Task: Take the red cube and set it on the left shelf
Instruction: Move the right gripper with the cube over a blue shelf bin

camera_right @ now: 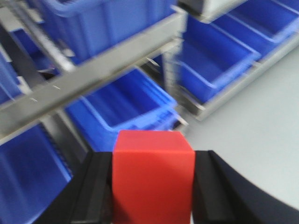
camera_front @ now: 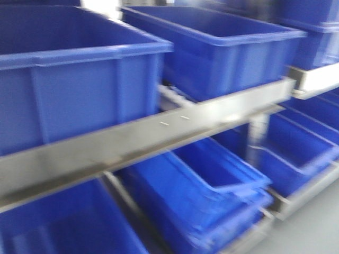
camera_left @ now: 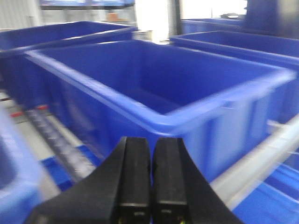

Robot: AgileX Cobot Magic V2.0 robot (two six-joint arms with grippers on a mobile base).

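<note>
Red cube (camera_right: 153, 170) sits clamped in the right claw (camera_right: 153, 189), base cropped; left claw (camera_left: 152, 151) clenched, empty.

No readable text is being picked up right now: nothing can be made out on the blue bins (camera_front: 79, 90) or the shelf rail (camera_front: 106, 148).
</note>
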